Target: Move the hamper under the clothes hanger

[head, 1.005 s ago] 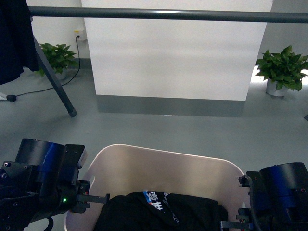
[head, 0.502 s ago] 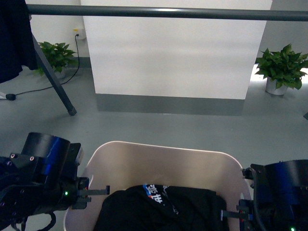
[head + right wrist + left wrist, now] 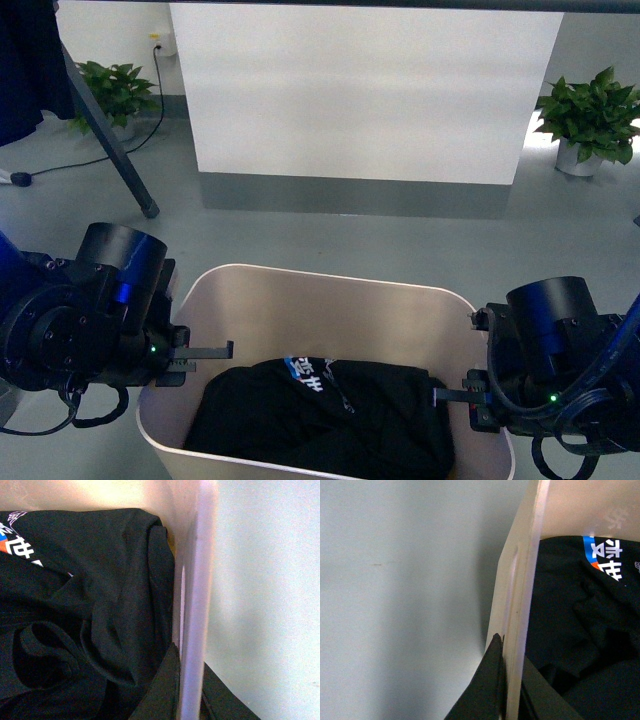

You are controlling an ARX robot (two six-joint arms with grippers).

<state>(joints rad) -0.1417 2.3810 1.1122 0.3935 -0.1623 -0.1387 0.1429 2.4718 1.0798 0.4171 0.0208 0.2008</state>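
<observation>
- Hamper (image 3: 330, 320), cream, is sitting on the grey floor (image 3: 300, 235) close before us, between our arms.
- Far left, the clothes hanger (image 3: 112, 140) is slanting one leg down; its bar is crossing the view's top edge.
- Our left gripper (image 3: 195, 357) is pinching the hamper's left wall.
- Black clothes (image 3: 320, 415) are lying inside.
- Our right gripper (image 3: 462, 397) is pinching its right wall.

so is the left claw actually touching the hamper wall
Touching. In the left wrist view the left claw straddles the hamper side wall, and its outer finger lies flush against that wall with no gap.
</observation>
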